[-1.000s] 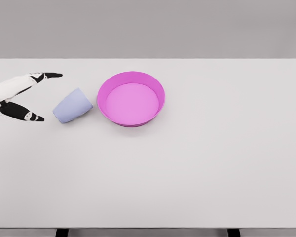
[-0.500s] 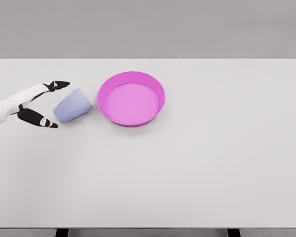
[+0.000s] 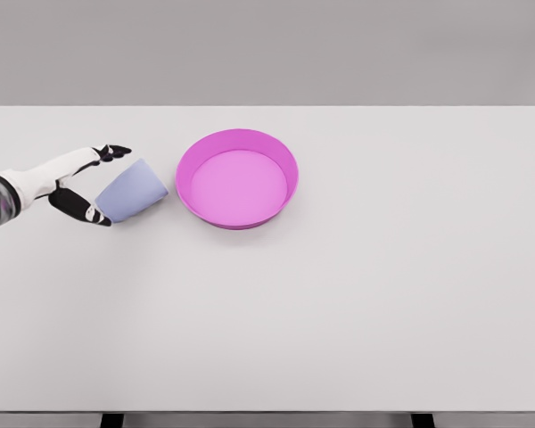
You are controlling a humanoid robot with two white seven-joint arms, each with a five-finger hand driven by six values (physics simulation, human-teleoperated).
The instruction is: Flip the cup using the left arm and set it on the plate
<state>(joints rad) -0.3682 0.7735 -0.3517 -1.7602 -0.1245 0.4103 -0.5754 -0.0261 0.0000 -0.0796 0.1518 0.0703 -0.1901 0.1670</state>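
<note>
Pale lavender cup (image 3: 132,190) on its side on white table (image 3: 357,303), just left of magenta plate (image 3: 237,177). Left hand (image 3: 82,182) open, fingers bracketing cup's narrower end, not yet closed. Probably light, rigid, smooth-walled; best grasped across the body, since liable to roll.

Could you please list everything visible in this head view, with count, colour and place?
cup: one, pale lavender-blue, lying on its side at the table's left, just left of the plate.
plate: one, magenta with a raised rim, left of the table's centre, nothing in it.
table: one, white, fills most of the view.
left hand: one, white with black fingers, spread on either side of the cup's narrower end, not yet closed on it.
</note>
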